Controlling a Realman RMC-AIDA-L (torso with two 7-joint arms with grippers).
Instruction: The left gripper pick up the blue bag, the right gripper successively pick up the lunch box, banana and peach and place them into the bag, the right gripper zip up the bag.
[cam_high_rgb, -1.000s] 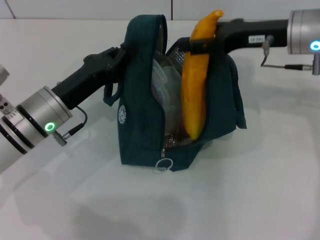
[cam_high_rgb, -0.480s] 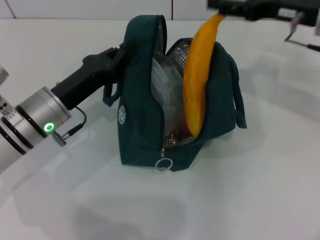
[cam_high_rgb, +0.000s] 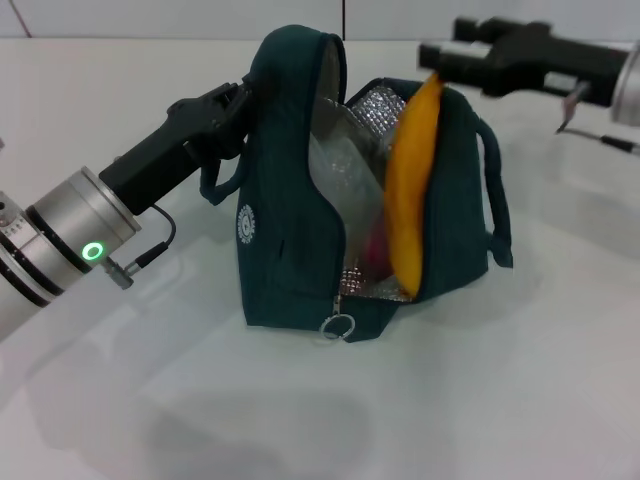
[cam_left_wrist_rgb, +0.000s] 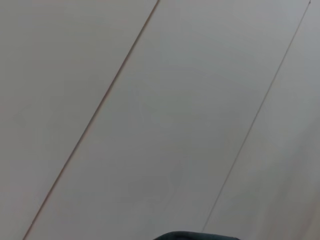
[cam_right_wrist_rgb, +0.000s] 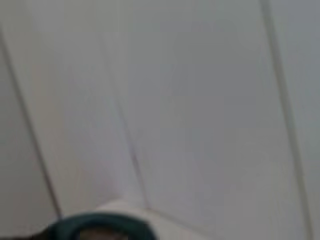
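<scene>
The blue bag (cam_high_rgb: 285, 250) stands open on the white table, its silver lining showing. My left gripper (cam_high_rgb: 237, 108) is shut on the bag's upper left side by a handle. The yellow-orange banana (cam_high_rgb: 413, 190) stands on end inside the bag and leans on its right wall. The translucent lunch box (cam_high_rgb: 338, 185) sits inside, behind it. A small pink-red patch (cam_high_rgb: 373, 250) shows low in the bag; I cannot tell whether it is the peach. My right gripper (cam_high_rgb: 447, 48) hovers open just above the banana's tip, apart from it. A dark bag edge (cam_left_wrist_rgb: 195, 236) shows in the left wrist view.
The bag's ring zip pull (cam_high_rgb: 337, 327) hangs at the front bottom of the opening. White table (cam_high_rgb: 520, 380) surrounds the bag. The right wrist view shows pale surface and a teal bag rim (cam_right_wrist_rgb: 100, 224).
The right gripper let go of the banana and drew right. The banana slid deeper and tipped against the right wall. The bag's mouth spread wider.
</scene>
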